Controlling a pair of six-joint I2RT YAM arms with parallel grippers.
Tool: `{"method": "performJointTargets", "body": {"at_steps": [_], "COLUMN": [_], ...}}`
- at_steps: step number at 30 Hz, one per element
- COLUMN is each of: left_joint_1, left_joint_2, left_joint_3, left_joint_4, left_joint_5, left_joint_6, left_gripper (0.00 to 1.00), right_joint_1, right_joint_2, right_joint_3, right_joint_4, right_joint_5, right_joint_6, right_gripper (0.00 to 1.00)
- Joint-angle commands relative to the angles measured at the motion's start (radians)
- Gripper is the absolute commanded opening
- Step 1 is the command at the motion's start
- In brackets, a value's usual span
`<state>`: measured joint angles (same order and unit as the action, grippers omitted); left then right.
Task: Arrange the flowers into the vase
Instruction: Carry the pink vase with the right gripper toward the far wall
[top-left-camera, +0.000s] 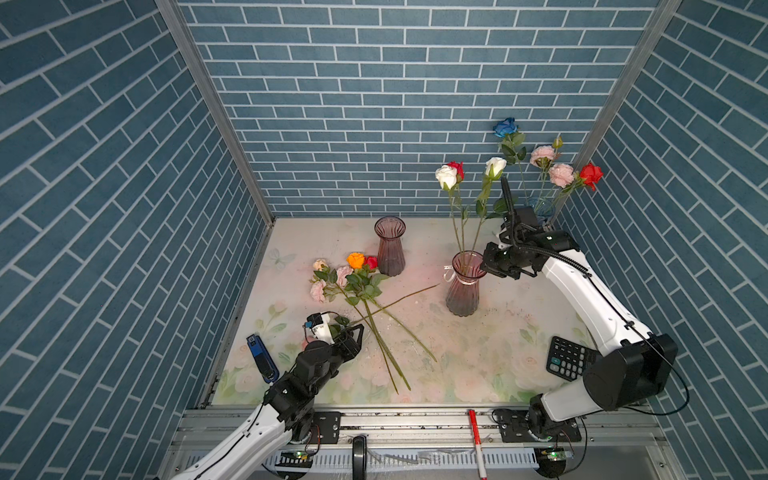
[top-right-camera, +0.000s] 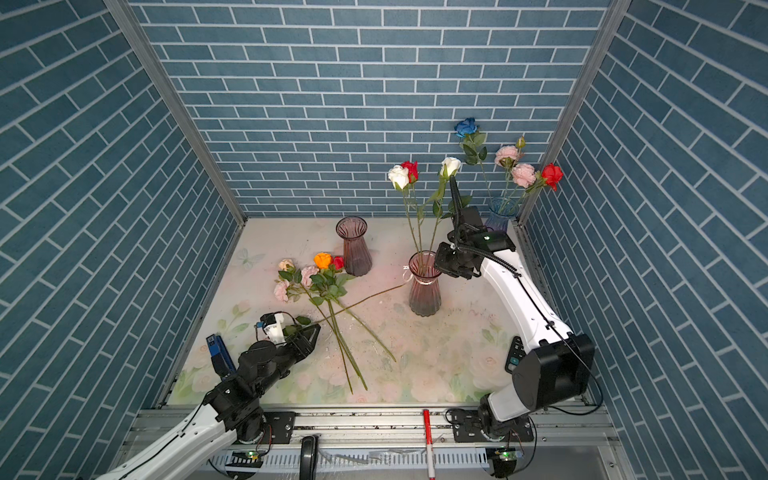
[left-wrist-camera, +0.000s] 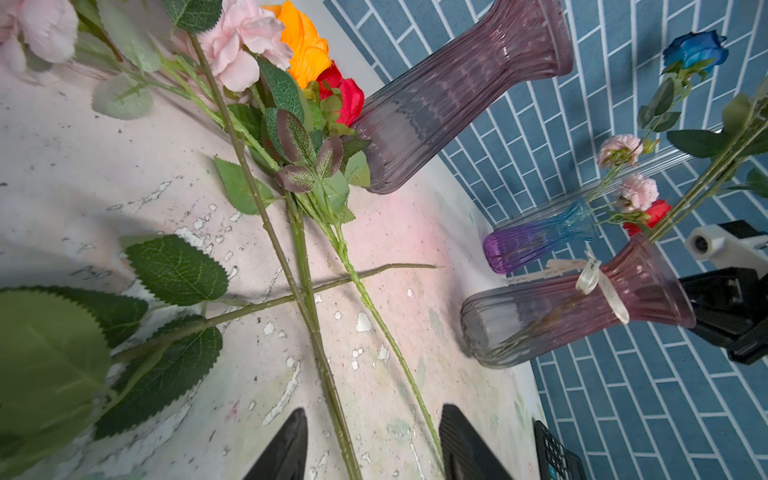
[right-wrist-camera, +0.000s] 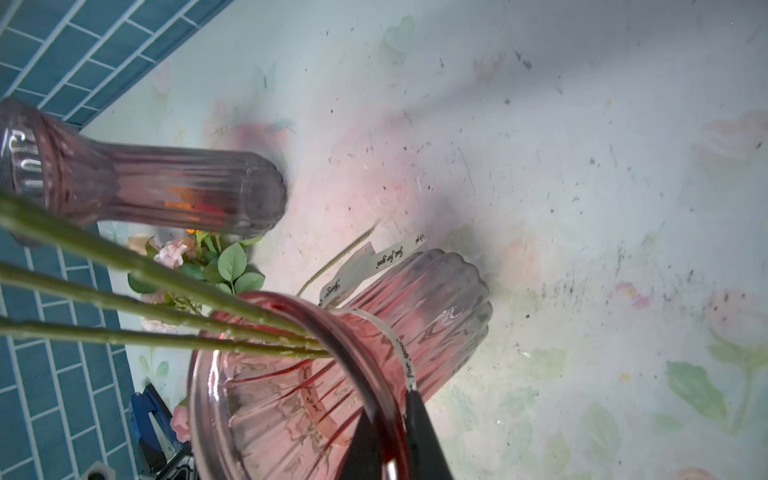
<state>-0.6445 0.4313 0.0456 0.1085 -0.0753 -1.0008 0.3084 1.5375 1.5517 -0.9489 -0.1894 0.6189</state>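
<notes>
The right claw (top-left-camera: 485, 266) is clenched on the rim of the pink ribbed glass vase with a white ribbon (top-left-camera: 463, 286), its black fingers (right-wrist-camera: 426, 440) on either side of the lip. That vase stands upright, right of the middle of the floral-printed worktop (top-left-camera: 478, 353), and holds three long-stemmed roses (top-left-camera: 446, 176), two white and one red.

The loose flowers (top-left-camera: 361, 286), an orange rose, a red rose and pale pink peonies, lie toward the worktop's left edge. Their blooms point to the back and their crossed green stems run toward the front edge. The left claw (top-left-camera: 357, 330) hangs low over those stems, released, with its jaws apart and a stem on the worktop showing between them.

A smoky purple ribbed glass vase (top-left-camera: 390, 249) stands just beside the loose blooms. In the back right corner a blue glass vase (top-right-camera: 500, 212) holds a blue rose, pink peonies and a red rose.
</notes>
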Motion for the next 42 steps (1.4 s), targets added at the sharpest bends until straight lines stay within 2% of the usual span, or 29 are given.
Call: {"method": "performJointTargets", "body": {"at_steps": [1, 9, 21, 30, 41, 42], "left_joint_1": [0.015, 0.028, 0.052, 0.068, 0.073, 0.073], "left_joint_2": [0.049, 0.15, 0.2, 0.232, 0.24, 0.241], "left_joint_3": [0.037, 0.048, 0.056, 0.053, 0.051, 0.049], "left_joint_4": [0.083, 0.164, 0.199, 0.22, 0.232, 0.231], "left_joint_5": [0.027, 0.052, 0.092, 0.109, 0.117, 0.117], "left_joint_6": [0.037, 0.048, 0.055, 0.049, 0.048, 0.046], "left_gripper": [0.53, 0.53, 0.52, 0.52, 0.52, 0.52], "right_joint_1": [-0.047, -0.086, -0.097, -0.098, -0.1, -0.1], "right_joint_2": [0.055, 0.272, 0.514, 0.619, 0.636, 0.638], "right_joint_3": [0.13, 0.369, 0.617, 0.738, 0.762, 0.766], "right_joint_4": [0.101, 0.129, 0.136, 0.112, 0.097, 0.094], "right_joint_5": [-0.076, -0.074, -0.093, -0.11, -0.132, -0.138], "right_joint_6": [-0.064, -0.158, -0.187, -0.196, -0.19, -0.189], "right_gripper": [0.0, 0.0, 0.0, 0.0, 0.0, 0.04]}}
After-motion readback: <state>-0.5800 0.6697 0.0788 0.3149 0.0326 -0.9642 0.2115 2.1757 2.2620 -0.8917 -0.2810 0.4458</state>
